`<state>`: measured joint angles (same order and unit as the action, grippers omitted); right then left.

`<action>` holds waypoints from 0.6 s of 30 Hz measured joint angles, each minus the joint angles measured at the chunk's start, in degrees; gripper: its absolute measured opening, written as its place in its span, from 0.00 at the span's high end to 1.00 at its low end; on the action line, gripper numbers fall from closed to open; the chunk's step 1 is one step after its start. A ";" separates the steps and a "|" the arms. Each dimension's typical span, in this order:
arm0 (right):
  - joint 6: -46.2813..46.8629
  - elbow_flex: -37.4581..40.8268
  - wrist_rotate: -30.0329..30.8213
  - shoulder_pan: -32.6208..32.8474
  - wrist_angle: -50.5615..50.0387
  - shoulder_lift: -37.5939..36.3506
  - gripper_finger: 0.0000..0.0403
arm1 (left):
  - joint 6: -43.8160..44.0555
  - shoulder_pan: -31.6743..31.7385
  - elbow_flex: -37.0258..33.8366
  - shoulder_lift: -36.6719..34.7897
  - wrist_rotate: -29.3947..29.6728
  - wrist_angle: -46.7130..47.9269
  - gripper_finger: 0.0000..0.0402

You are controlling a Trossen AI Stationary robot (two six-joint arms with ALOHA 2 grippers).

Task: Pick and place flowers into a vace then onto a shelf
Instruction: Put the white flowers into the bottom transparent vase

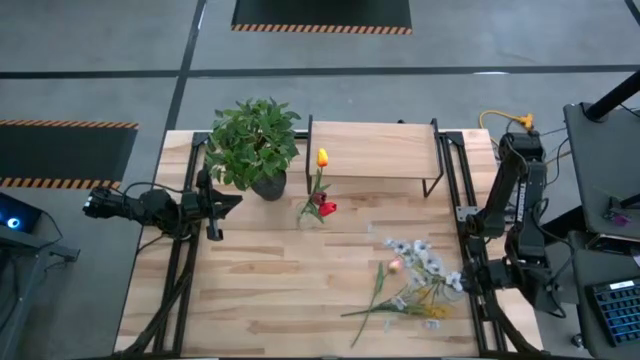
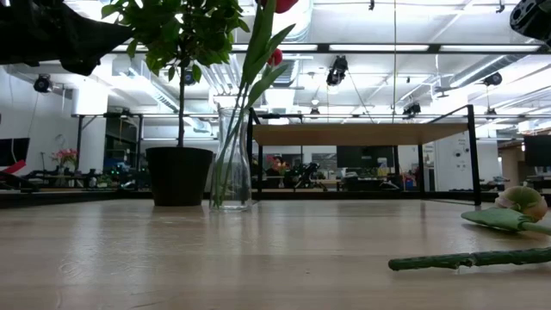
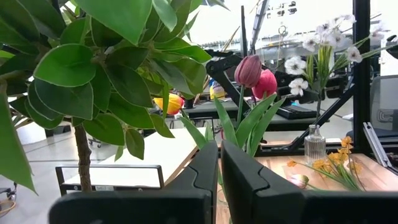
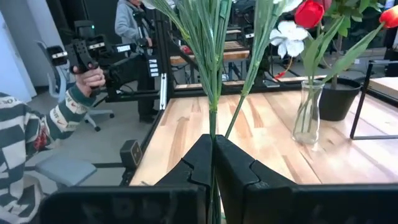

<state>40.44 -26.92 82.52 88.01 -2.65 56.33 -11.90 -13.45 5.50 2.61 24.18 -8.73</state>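
A clear glass vase (image 1: 316, 212) stands on the table before the shelf (image 1: 372, 150), with red, maroon and yellow tulips (image 3: 250, 70) in it. My right gripper (image 4: 212, 144), at the table's right side, is shut on pale white sprigs (image 1: 418, 258). A pink bud (image 2: 522, 201), yellow clusters (image 1: 432, 310) and loose stems (image 2: 472, 258) lie flat on the table's near right. My left gripper (image 1: 230, 202) hangs shut at the left, beside the potted plant (image 1: 254, 142), holding nothing. My right gripper pinches the green stems (image 4: 213, 121) of the white sprigs between its two fingers, which point level across the table toward the vase. The stems cross the fingers and rise upright above them, with a white bloom (image 4: 287, 36) high up. Their lower ends are hidden behind the fingers.
The leafy plant in its dark pot (image 2: 179, 176) stands just left of the vase. The shelf's black legs (image 4: 359, 93) stand behind the vase. Beyond the table's left edge a person's hand (image 4: 92, 76) holds a control handle. Bare wood lies in the table's middle and near left.
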 joint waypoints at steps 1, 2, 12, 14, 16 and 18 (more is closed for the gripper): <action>0.07 0.00 0.00 0.00 -0.03 0.34 0.98 | 0.02 0.00 0.00 0.00 0.00 0.00 0.99; 0.09 0.00 -0.01 0.00 0.00 0.62 0.98 | 0.00 -0.01 0.00 0.00 0.00 0.00 0.99; 2.24 0.00 0.31 2.55 0.02 1.90 0.98 | 0.02 -0.01 0.00 0.00 0.00 0.00 0.99; 2.26 0.00 1.24 3.16 0.00 2.20 0.98 | 0.02 0.00 0.00 0.00 -0.02 0.00 0.99; 2.59 0.00 1.29 3.71 -0.03 2.62 0.98 | 0.02 -0.01 0.00 0.00 0.00 0.00 0.99; 3.30 0.06 1.53 4.25 -0.05 3.19 0.98 | 0.02 -0.02 0.00 0.00 0.00 0.00 0.99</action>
<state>43.74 -26.85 84.05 92.26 -2.70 59.52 -11.88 -13.47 5.50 2.61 24.18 -8.73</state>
